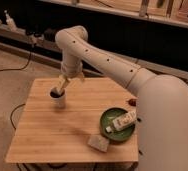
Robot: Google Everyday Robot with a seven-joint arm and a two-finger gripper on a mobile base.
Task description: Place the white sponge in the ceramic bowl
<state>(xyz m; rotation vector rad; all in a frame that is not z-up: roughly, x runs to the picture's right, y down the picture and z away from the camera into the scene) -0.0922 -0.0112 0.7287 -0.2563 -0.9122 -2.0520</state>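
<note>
The white sponge point(99, 142) lies flat on the wooden table point(52, 130) near its front edge, just left of and below the ceramic bowl. The dark green ceramic bowl point(109, 117) sits at the front right of the table. A white tube-like bottle point(122, 121) lies in the bowl, tilted over its right rim. My gripper point(60, 88) hangs at the back left of the table, right above a small white cup point(59, 99), far from the sponge. My arm reaches in from the right.
A small dark red thing point(132, 101) lies by the table's right edge, next to my arm. A black cable point(14, 112) runs over the floor at the left. A dark shelf wall point(137, 35) stands behind the table.
</note>
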